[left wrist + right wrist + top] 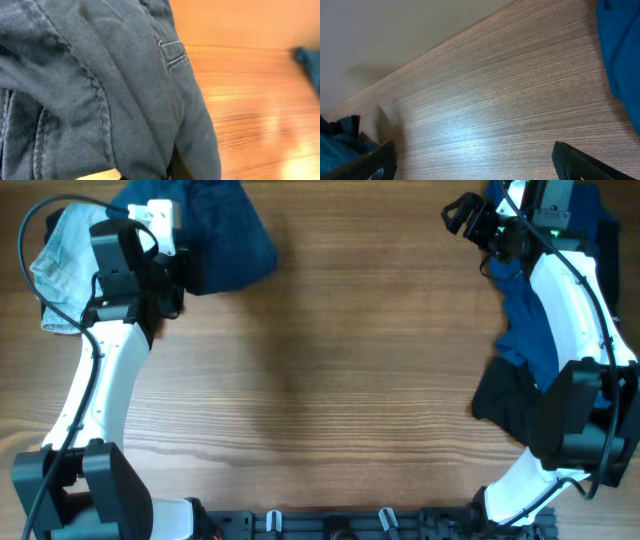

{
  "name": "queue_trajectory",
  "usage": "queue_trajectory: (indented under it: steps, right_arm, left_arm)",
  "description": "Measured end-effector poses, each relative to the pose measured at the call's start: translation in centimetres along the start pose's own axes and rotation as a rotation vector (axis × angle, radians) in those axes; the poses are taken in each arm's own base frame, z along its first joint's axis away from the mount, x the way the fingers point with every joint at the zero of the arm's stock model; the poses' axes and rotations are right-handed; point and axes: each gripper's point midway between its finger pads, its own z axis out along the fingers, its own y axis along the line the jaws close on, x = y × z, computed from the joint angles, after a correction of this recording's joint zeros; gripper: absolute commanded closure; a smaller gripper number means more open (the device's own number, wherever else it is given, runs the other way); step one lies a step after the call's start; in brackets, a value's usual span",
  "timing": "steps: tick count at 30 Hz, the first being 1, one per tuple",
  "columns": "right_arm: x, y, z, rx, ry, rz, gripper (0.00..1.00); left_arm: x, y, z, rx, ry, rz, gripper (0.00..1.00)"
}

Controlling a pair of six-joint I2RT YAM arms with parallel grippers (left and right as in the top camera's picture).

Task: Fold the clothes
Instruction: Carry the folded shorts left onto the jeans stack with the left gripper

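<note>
dark blue jeans (228, 235): held up in the air, hanging from the left gripper (186, 268), hiding its jaws; long way unclear
left jaws: shut, most likely on the jeans
right gripper (472, 155): jaws wide apart over the wooden table (485, 100)

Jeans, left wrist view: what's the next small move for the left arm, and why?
Probably carry the jeans left, over the stacked clothes, with the left gripper. They hang from it, above the table. Denim fills the left wrist view, though the grip itself can't be seen. The right gripper is open, empty and far off to the right.
</note>
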Motion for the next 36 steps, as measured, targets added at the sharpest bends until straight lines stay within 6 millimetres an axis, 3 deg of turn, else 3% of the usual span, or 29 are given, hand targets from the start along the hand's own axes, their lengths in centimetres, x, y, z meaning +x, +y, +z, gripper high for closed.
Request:
queue_trajectory:
  steps: [5,10,18,25,36]
  right_arm:
    - [0.0,0.0,0.0,0.000,0.001,0.000,0.00]
    - [0.0,0.0,0.0,0.000,0.001,0.000,0.00]
    - [0.0,0.0,0.0,-0.003,0.002,0.000,0.01]
    - [0.1,0.1,0.0,-0.006,0.003,0.000,0.01]
    - [0.3,0.7,0.1,-0.022,0.012,0.000,0.00]
  left_arm:
    - [0.1,1.8,-0.2,-0.091,0.007,0.095,0.96]
    - [0.0,5.7,-1.3,-0.191,0.005,0.097,0.96]
    - [-0.2,13.1,-4.8,-0.315,-0.041,0.025,0.96]
    - [-0.7,17.7,-7.7,-0.402,-0.100,-0.013,0.96]
    - [-2.4,21.8,-10.8,-0.504,-0.202,-0.005,0.96]
